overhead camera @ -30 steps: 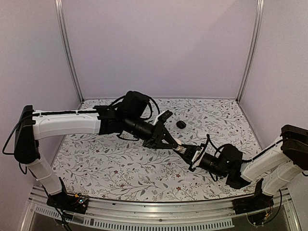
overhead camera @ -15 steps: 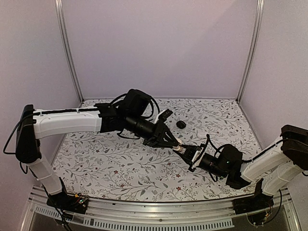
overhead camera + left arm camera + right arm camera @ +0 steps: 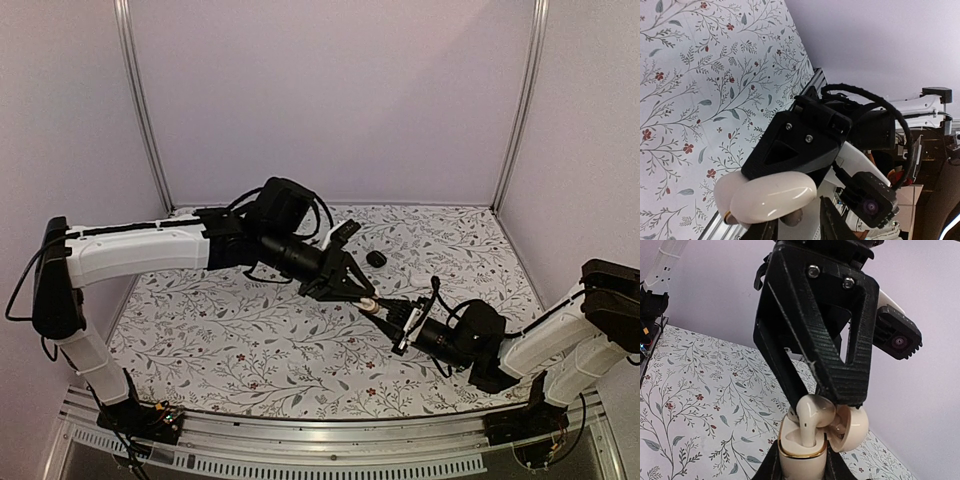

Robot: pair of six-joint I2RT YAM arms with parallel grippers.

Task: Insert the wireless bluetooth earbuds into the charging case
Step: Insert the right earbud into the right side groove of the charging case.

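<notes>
The surface carries grey-green leafy sprigs and small red flowers on white. The charging case is cream with a gold rim, the earbud glossy cream. The left claw and right claw are black.

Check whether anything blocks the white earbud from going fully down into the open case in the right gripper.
Nothing visible blocks it. The white stemmed earbud stands stem-down in the gold-rimmed white charging case, whose lid hangs open to one side. Only the left gripper's black fingers flank its head from above.

Floral tabletop enclosed by pale lilac walls.
</notes>
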